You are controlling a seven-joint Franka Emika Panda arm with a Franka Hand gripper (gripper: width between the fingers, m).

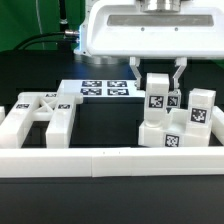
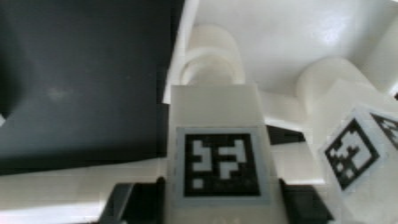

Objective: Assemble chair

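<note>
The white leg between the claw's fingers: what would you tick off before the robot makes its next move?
1. Leg sits between the fingers of the gripper, which touch its sides: ok.
2. Leg stands roughly upright in the exterior view: ok.
3. Room to lift past the tagged parts close beside it: cannot tell.
4. X-braced frame lies apart, at the exterior view's left: ok.
5. Leg's lower end free or joined: cannot tell.
</note>
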